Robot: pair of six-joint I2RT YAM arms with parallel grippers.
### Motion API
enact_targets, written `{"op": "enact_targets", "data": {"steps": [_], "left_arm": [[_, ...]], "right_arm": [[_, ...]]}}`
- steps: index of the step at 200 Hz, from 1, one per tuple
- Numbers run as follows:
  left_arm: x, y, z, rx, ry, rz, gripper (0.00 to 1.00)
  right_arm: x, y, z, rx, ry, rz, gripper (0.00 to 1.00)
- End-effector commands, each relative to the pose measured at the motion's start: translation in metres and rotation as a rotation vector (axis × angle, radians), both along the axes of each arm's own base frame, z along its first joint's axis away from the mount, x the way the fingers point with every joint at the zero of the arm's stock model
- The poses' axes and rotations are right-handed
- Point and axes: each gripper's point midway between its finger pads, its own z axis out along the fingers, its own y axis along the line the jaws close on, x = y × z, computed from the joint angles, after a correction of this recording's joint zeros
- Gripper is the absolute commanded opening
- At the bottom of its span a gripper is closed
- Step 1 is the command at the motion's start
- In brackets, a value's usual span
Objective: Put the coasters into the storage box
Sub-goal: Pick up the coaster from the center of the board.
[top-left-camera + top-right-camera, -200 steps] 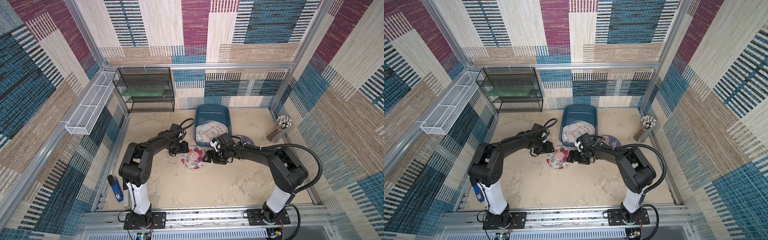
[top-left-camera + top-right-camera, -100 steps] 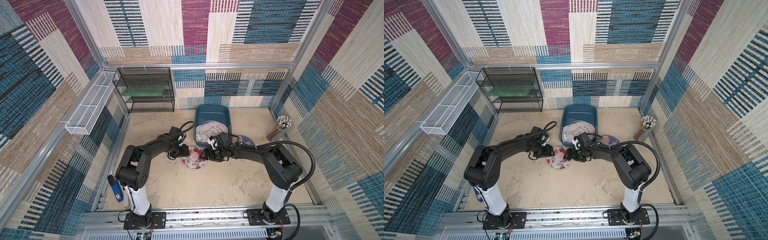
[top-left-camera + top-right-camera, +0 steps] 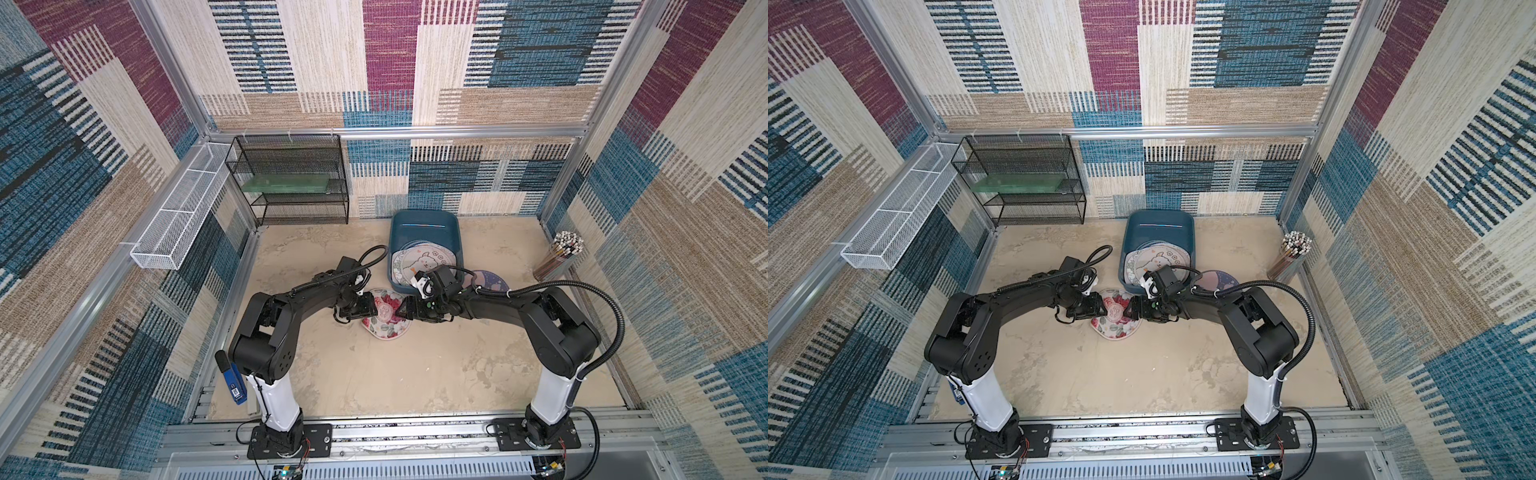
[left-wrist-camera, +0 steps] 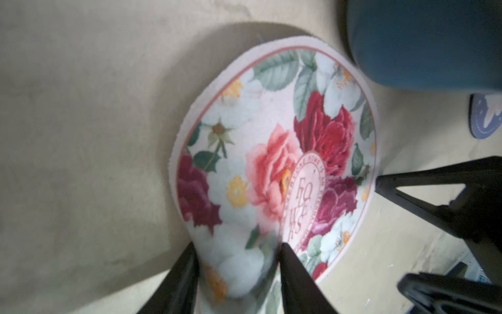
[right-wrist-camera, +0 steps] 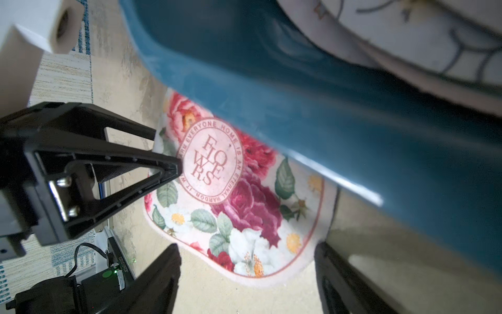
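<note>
Left fingers [image 4: 296, 277] tight on the floral coaster [image 4: 271, 152] (edge puckered); right fingers [image 5: 154, 282] apart.

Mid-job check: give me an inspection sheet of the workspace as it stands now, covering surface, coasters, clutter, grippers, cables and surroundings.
Surface: beige table, stained.
Job's things: floral coaster on the table, bunched up; purple coaster beside the storage box; several coasters inside it, llama coaster on top.
Clutter: black mesh rack holding a green board; white mesh tray; pencil cup; blue tool beside the left arm's base.
Grippers: left gripper, fingers pinching the floral coaster's edge; right gripper open at its opposite edge.
Cables: cable loop near the box corner; hose arcing over the right arm.
Surroundings: woven patterned walls, aluminium frame.
</note>
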Motion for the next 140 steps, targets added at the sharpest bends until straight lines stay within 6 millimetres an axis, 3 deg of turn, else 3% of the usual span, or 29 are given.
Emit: {"op": "enact_targets", "data": {"steps": [1, 63, 112, 140], "left_arm": [[-0.019, 0.009, -0.008, 0.039, 0.095, 0.027, 0.41], [-0.012, 0.004, 0.012, 0.01, 0.056, 0.043, 0.2], [-0.006, 0.001, 0.028, -0.016, 0.031, 0.06, 0.06], [-0.007, 0.003, 0.049, -0.018, -0.001, 0.062, 0.02]], "right_arm": [[-0.019, -0.019, -0.026, -0.111, 0.104, -0.027, 0.81], [-0.018, -0.017, -0.017, -0.088, 0.089, -0.023, 0.81], [-0.013, -0.019, 0.009, -0.051, 0.054, -0.029, 0.82], [-0.012, -0.026, 0.028, -0.035, 0.028, -0.035, 0.83]]}}
